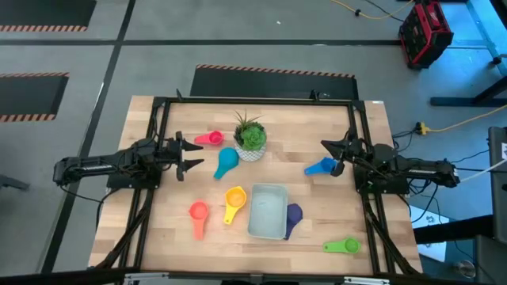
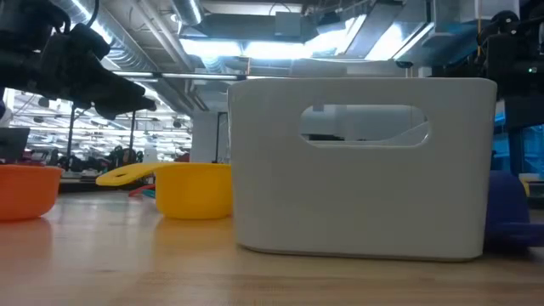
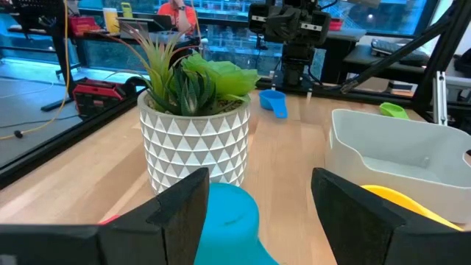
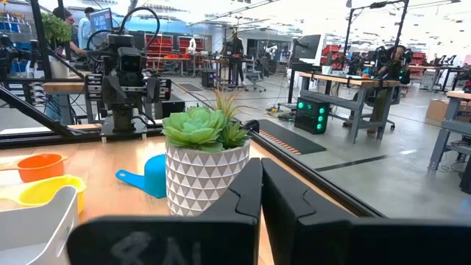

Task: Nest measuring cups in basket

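The pale basket (image 1: 268, 210) stands near the table's front, with nothing showing in it. Cups lie around it: yellow (image 1: 234, 201) and orange-red (image 1: 198, 214) to its left, purple (image 1: 294, 215) against its right side, green (image 1: 342, 246) at the front right. Farther back lie the pink (image 1: 210, 138), teal (image 1: 226, 162) and blue (image 1: 321, 167) cups. My left gripper (image 1: 196, 155) hovers open at the left; the teal cup (image 3: 228, 221) lies just ahead of its fingers. My right gripper (image 1: 329, 149) is shut beside the blue cup, holding nothing.
A white patterned pot with a green plant (image 1: 250, 142) stands at the table's centre back, between the two grippers and close to the teal and pink cups. Black frame rails (image 1: 158, 119) run along the table's sides and back. Bare wood (image 1: 158, 237) lies at the front left.
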### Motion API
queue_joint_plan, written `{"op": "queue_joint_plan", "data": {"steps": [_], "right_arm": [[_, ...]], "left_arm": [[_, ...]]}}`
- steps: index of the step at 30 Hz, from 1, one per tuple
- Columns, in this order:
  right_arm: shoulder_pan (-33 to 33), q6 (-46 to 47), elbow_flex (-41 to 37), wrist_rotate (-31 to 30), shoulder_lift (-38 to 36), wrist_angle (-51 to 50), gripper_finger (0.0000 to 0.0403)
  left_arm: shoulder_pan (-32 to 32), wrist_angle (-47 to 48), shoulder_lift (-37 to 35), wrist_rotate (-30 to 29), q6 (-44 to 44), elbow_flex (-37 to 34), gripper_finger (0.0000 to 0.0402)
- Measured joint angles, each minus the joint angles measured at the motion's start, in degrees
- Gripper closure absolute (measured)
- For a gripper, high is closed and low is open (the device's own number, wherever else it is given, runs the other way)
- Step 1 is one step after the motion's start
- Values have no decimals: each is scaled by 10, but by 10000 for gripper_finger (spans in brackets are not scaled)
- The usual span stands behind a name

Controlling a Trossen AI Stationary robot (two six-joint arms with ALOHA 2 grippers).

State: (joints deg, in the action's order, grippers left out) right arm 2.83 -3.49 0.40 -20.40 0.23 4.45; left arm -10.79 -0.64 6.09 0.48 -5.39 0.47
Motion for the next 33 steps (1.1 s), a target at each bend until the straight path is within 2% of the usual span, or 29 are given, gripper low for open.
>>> {"op": "queue_joint_plan", "data": {"steps": [29, 33], "right_arm": [[0, 0, 0, 0, 0, 0, 391], [0, 0, 0, 0, 0, 0, 391]], "left_arm": [[0, -36, 0, 1, 0, 0, 168], [0, -37, 0, 23, 0, 0, 168]]}}
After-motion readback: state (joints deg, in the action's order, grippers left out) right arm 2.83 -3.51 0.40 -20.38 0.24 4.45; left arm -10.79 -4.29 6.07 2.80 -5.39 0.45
